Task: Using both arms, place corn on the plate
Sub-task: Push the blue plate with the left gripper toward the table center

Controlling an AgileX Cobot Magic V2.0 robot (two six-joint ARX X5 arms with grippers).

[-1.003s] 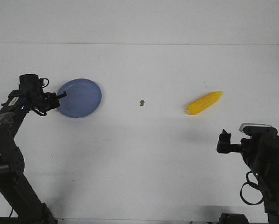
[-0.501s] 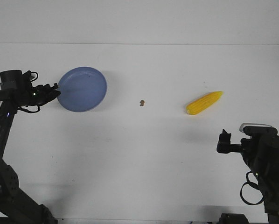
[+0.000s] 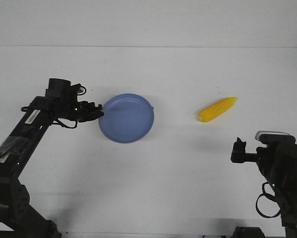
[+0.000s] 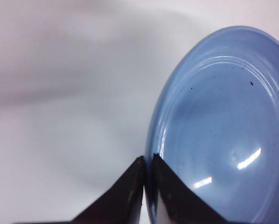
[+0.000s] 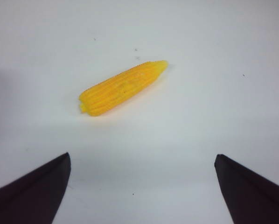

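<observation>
Left of centre on the white worktop (image 3: 153, 163), the left tool (image 3: 100, 113) pinches the left rim of the blue plate (image 3: 131, 121); so thin an edge hold could slip or tip it. Further right the corn (image 3: 217, 109) lies loose, well apart from the plate, and might roll when grasped. Nearest right, the right tool (image 5: 142, 189) waits, spread wide and holding nothing.

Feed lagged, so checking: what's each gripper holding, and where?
Left gripper pinches the plate by its rim. Right gripper is open, empty.
</observation>
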